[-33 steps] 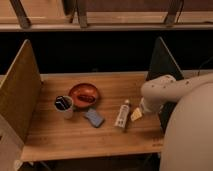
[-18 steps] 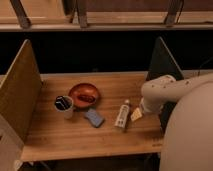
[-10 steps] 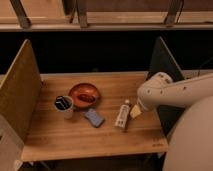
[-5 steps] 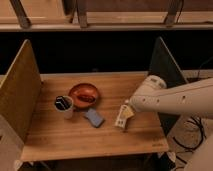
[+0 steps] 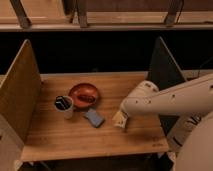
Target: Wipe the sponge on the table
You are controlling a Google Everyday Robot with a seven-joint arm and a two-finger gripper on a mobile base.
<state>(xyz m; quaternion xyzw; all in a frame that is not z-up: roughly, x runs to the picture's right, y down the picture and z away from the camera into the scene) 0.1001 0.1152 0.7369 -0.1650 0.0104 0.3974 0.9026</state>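
The blue sponge (image 5: 94, 117) lies flat on the wooden table (image 5: 75, 136), just right of the mug and in front of the red bowl. My white arm (image 5: 165, 100) reaches in from the right and bends down over the tabletop. The gripper (image 5: 120, 120) hangs at its end, well above the wood, a short way right of the sponge and not touching it. A pale object shows at the gripper's tip, but I cannot make out what it is.
A mug (image 5: 63, 105) with dark contents stands at the left, and a red bowl (image 5: 84, 95) sits behind the sponge. Upright wooden panels (image 5: 20, 95) close the table's two ends. A dark gap and a shelf run behind the table.
The arm has swung left from the table's right end, out over the tabletop. Its gripper now sits above the white tube, closer to the sponge. Sponge, mug and bowl have not moved.
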